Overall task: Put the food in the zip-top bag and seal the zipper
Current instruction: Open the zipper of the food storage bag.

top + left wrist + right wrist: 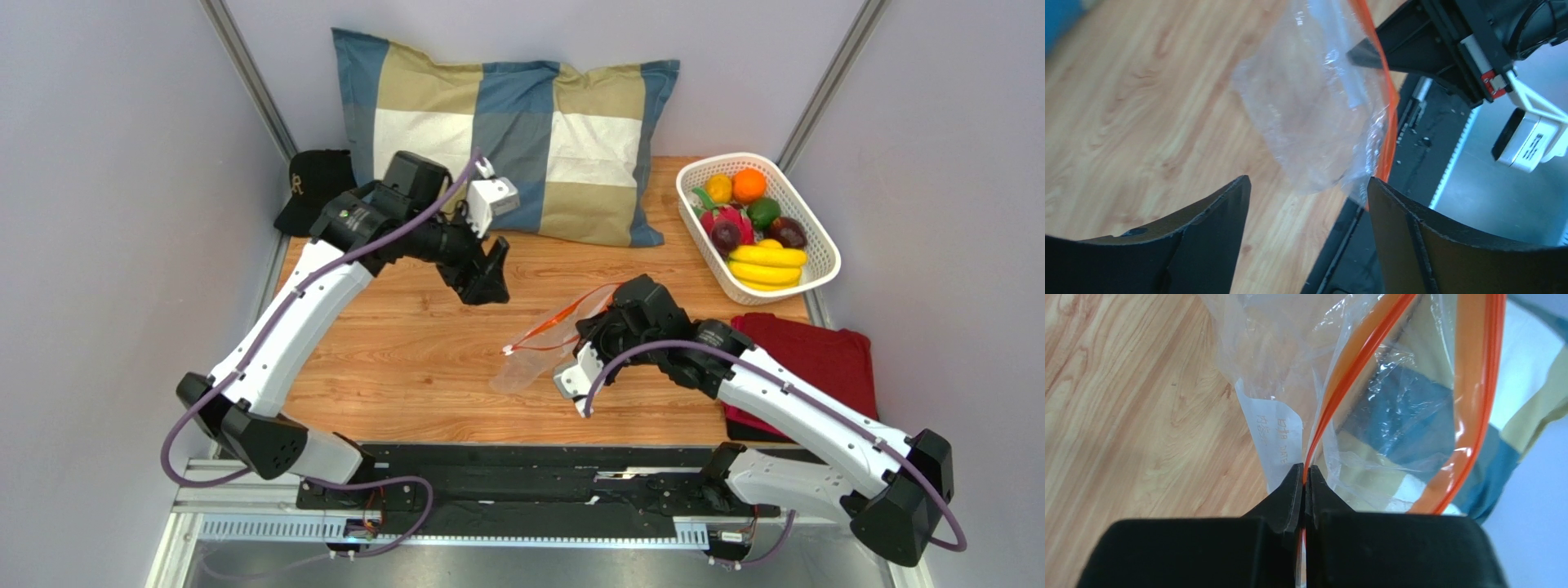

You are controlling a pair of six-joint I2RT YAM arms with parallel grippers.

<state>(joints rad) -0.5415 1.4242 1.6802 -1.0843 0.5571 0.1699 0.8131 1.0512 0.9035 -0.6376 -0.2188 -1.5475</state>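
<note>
Table (pixel 405 355): light wood top; both arms reach in from the 6 o'clock edge.
Pillow (pixel 515 135): blue, tan and white check, lying along the 12 o'clock edge.
Red cloth (pixel 822 355): folded flat at about 4 o'clock, partly under the right arm.
Basket (pixel 726 279): white lattice, at 2 o'clock on the table, just beyond the red cloth.
Black cap (pixel 313 184): at 10 o'clock, behind the left arm's elbow.
Zip-top bag (pixel 540 355): clear and crinkly, near the table centre, its mouth raised towards 1 o'clock. A white label patch shows on its wall in the right wrist view. No fruit is visible inside.
Zipper (pixel 1475 386): orange-red. Its two strips part into a loop, so the mouth stands open.
Food: all in the basket. Banana bunch (pixel 767 263) at the 5 o'clock end, orange (pixel 750 184) at 12 o'clock, dragon fruit (pixel 730 227) at 9 o'clock. Small yellow, green and dark purple pieces lie between.
Right gripper (pixel 1304 474): jaws pressed together, pinching the zipper where its two strips meet.
Left gripper (pixel 1308 181): jaws spread, nothing between them. It hangs at 11 o'clock from the bag. In the top view it is clear of the plastic.
</note>
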